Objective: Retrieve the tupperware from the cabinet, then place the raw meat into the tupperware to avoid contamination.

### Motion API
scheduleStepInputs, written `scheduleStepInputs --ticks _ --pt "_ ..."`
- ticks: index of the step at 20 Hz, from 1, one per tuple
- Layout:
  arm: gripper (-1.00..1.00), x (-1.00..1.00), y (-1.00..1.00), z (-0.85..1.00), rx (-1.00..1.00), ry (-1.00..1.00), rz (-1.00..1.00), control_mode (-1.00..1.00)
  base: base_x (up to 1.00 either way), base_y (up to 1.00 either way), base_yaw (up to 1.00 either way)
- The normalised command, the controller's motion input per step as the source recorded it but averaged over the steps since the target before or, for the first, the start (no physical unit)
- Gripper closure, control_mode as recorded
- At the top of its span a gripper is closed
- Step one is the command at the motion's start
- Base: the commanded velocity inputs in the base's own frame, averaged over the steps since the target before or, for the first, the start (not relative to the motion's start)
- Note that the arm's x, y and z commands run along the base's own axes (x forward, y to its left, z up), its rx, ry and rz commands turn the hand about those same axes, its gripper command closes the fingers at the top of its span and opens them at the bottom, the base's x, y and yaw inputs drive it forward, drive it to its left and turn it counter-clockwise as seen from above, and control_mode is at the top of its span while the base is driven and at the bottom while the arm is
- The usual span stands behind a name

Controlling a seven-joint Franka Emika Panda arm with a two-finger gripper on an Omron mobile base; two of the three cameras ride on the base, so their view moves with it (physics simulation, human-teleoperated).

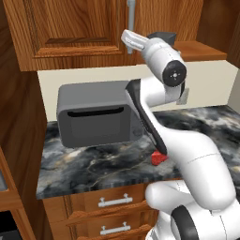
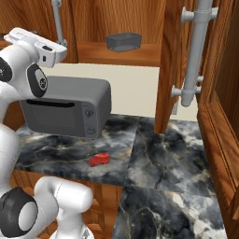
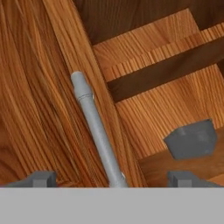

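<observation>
Step one: fetching the tupperware from the open cabinet.
We see microwave at table back-left, tupperware on cabinet shelf, raw meat near table front edge. Tool spread wide, empty, beside door handle; next we reach right for the tub.

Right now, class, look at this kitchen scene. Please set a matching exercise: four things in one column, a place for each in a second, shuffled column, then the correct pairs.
Things
1. tupperware
2. raw meat
3. microwave
4. drawers

Places
A. below the counter's front edge
B. at the back of the counter, against the wall
C. on the shelf of the open cabinet
D. on the counter, in front of the microwave

Pairs: 1-C, 2-D, 3-B, 4-A
</observation>
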Motion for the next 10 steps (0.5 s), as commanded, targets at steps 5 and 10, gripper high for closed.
scheduleStepInputs --ticks 5,10 --pt "-1.0 0.04 0.0 -0.06 -0.06 0.0 0.04 -1.0 0.0 0.0 0.0" --pt "-1.0 0.01 0.06 -0.07 -0.11 0.0 0.0 -1.0 0.0 0.0 0.0"
